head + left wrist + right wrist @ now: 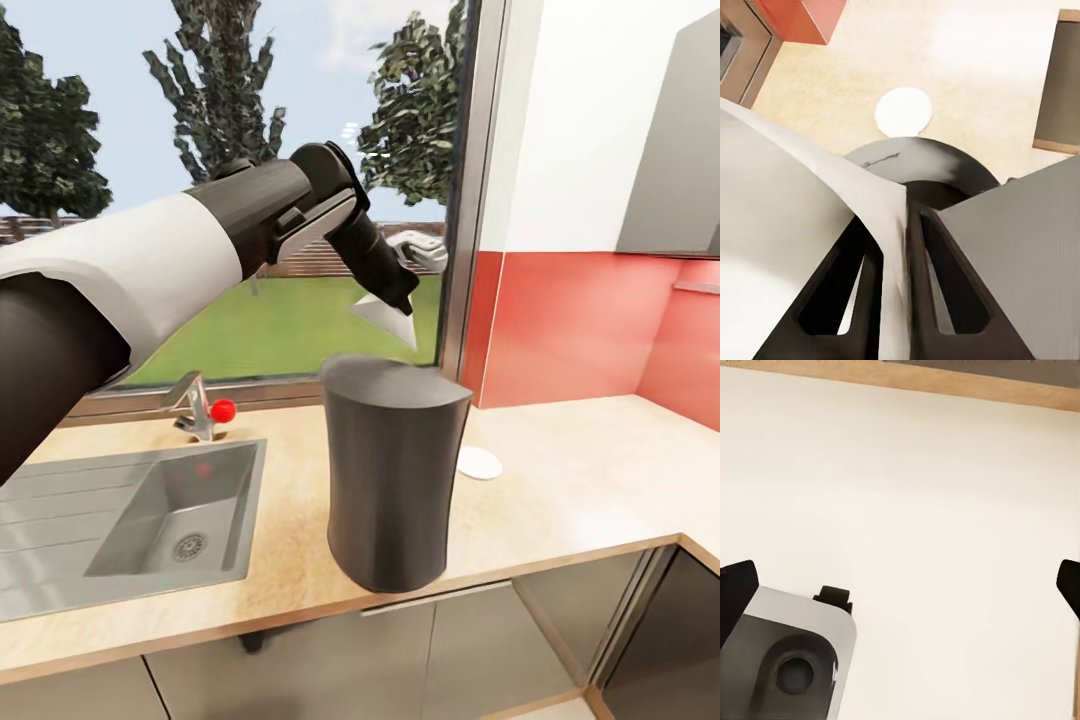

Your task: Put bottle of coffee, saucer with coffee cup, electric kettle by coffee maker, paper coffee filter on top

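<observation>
In the head view, a steel sink (150, 520) with a red-knobbed tap (205, 408) is sitting in the left part of the surface (560, 480). The left tool (405, 300) is hanging above the coffee maker (392, 470), pinching the paper coffee filter (388, 318) between its closed fingers (937, 300); in the left wrist view the white paper is standing clamped in the narrow gap. The coffee maker is standing near the front edge of the surface, just right of the sink. The saucer (480, 462) is lying just beside it, towards the back wall. The right tool (900, 577) is showing its tips wide apart, holding nothing.
</observation>
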`<state>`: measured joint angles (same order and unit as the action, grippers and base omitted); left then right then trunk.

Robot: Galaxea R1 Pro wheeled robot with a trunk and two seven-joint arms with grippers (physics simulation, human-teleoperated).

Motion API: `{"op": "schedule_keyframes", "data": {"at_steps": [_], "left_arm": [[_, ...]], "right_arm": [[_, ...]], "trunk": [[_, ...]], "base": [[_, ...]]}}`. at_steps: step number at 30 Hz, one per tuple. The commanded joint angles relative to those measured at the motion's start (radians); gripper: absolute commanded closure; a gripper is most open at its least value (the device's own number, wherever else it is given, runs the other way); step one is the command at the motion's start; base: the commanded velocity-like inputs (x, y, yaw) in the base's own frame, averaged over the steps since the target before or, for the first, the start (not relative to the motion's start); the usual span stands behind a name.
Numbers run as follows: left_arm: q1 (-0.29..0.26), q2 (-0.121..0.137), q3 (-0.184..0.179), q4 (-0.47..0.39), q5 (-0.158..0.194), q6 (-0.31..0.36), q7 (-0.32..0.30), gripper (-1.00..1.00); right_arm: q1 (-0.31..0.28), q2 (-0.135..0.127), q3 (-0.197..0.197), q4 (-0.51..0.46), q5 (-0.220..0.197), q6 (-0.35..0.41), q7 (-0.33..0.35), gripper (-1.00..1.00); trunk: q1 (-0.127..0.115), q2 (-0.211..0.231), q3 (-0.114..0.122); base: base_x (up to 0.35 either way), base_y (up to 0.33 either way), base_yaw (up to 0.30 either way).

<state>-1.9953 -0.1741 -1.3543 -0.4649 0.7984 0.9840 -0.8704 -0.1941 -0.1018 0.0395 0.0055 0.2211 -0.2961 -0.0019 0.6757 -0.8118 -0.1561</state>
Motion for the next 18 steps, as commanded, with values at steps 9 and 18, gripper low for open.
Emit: {"op": "schedule_keyframes", "data": {"at_steps": [9, 18], "left_arm": [[0.008, 0.000, -0.006, -0.023, 0.001, 0.001, -0.006, 1.00], [0.019, 0.000, 0.017, -0.041, 0.012, 0.002, -0.020, 1.00]], "right_arm": [[-0.001, 0.001, 0.003, 0.001, 0.001, -0.003, 0.000, -1.00], [-0.002, 0.002, 0.011, -0.001, 0.004, -0.017, 0.002, -1.00]], "trunk": [[0.000, -0.001, -0.002], [0.000, -0.001, -0.002]], "base": [[0.086, -0.041, 0.000], [0.003, -0.001, 0.000]]}}
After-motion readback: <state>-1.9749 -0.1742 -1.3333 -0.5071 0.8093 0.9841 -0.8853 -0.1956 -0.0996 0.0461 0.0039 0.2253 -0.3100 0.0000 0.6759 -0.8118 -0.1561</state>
